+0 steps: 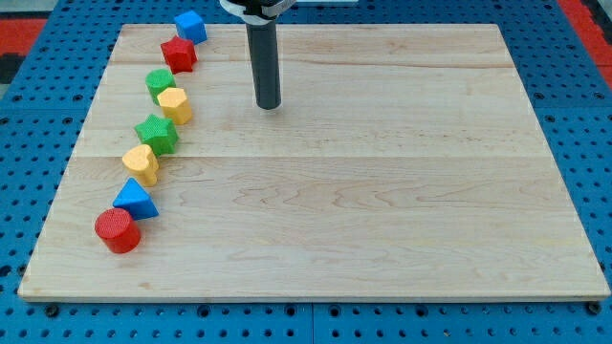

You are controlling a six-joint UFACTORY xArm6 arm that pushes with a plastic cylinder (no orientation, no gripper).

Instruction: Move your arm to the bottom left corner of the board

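Observation:
My tip (268, 105) rests on the wooden board (382, 191) in its upper middle part. To its left, a slanting row of blocks runs down the board's left side: a blue cube (190, 26), a red star (179, 53), a green block (160, 83), a yellow hexagon (175, 104), a green star (157, 133), a yellow heart (142, 163), a blue triangle (135, 199) and a red cylinder (118, 230). The tip is about a hand's width to the right of the yellow hexagon and touches no block. The board's bottom left corner (29, 290) lies below the red cylinder.
The board lies on a blue perforated table (593, 115). A red area (19, 29) shows at the view's top left and top right corners.

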